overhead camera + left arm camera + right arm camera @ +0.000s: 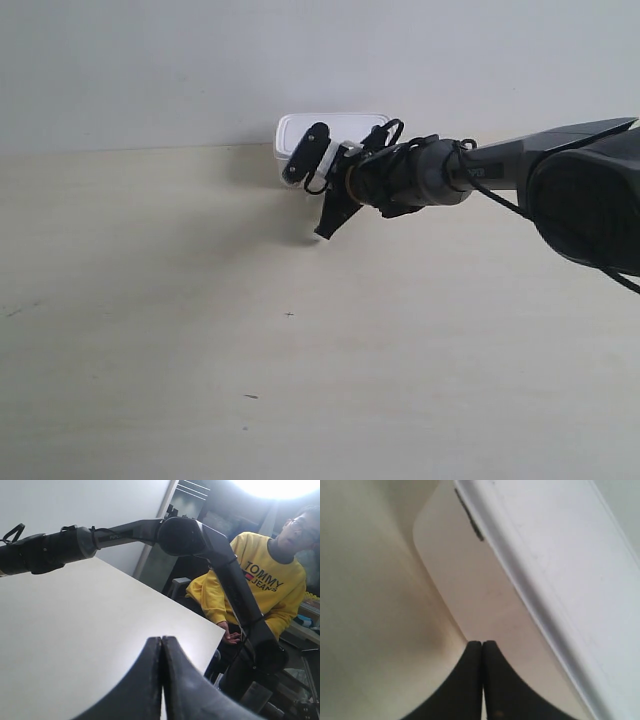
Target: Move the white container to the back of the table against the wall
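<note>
Exterior view: the small white rectangular plastic container (pixel 345 125) with a flat lid sits against the plain grey-white wall (pixel 300 60), at the back of the pale beige wood-look counter (pixel 200 320). The black right pincer (pixel 325 228) hangs just in front of the container.

Left wrist view: the left pincer (pixel 161 640) is closed on nothing above the counter (pixel 75 630). A person in a yellow sweatshirt (pixel 260 585) sits beyond it.

Right wrist view: the right pincer (pixel 482 645) is closed and empty, its tips just beside the container (pixel 485 595).
</note>
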`<state>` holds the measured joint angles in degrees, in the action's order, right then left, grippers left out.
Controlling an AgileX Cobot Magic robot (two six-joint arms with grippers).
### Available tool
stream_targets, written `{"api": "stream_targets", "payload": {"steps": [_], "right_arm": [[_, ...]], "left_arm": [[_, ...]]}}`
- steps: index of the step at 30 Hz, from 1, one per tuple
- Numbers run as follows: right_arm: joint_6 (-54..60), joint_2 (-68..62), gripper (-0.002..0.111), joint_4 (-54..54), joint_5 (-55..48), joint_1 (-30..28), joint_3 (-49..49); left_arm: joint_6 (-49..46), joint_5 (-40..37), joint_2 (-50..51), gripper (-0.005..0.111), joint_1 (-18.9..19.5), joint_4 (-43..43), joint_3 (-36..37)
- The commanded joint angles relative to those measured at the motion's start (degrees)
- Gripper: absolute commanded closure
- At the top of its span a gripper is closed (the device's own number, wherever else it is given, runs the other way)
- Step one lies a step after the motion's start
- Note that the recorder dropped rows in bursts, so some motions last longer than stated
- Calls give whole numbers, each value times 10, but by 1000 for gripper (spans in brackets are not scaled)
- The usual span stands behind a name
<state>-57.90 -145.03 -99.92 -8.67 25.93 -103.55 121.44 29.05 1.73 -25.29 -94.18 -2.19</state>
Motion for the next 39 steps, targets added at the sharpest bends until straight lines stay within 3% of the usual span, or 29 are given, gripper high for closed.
{"api": "stream_targets", "payload": {"steps": [1,39], "right_arm": [[15,-3,108,0,-8,0,-8],[37,-44,108,17,-35,-7,-85]], "left_arm": [[3,-5,-3,107,0,1,1],[3,-4,-3,107,0,0,1]]}}
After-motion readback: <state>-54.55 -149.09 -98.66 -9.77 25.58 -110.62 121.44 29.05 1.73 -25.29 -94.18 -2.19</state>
